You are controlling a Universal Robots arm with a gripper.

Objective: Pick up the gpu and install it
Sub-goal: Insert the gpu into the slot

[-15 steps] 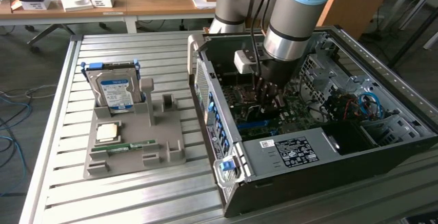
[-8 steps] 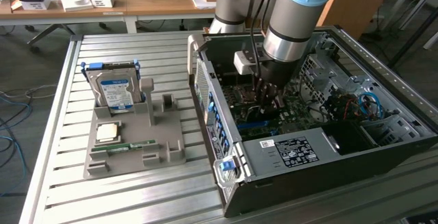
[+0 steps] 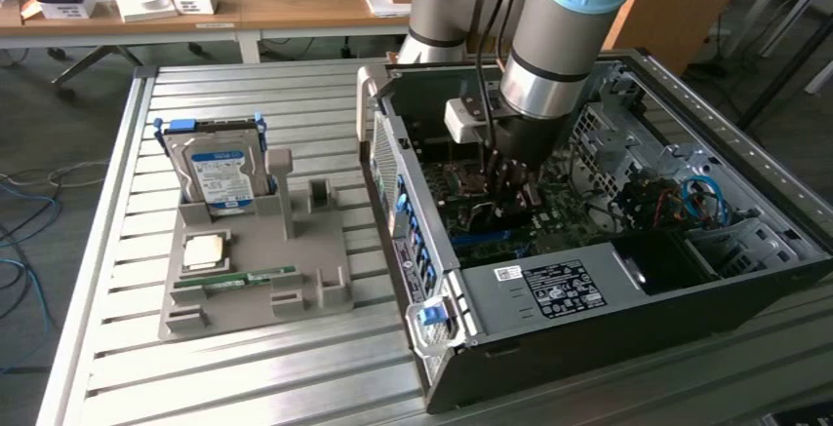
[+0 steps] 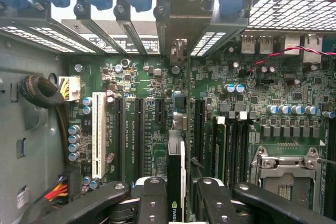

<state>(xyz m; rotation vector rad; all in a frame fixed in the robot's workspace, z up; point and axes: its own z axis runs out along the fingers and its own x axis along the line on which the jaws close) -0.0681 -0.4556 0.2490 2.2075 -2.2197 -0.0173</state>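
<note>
End effector (image 4: pixel 181 195) partly closed, gripping gpu (image 4: pixel 176 171) edge-on, above motherboard (image 4: pixel 157 108)

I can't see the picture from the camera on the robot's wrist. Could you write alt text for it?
A black two-fingered gripper holds a thin dark graphics card edge-on above a green motherboard inside an open computer case. Its metal bracket stands among the rear slot covers, and a white expansion slot lies nearby.

Wooden desks (image 3: pixel 260 7) stand behind on a grey floor (image 3: pixel 53 124).
</note>
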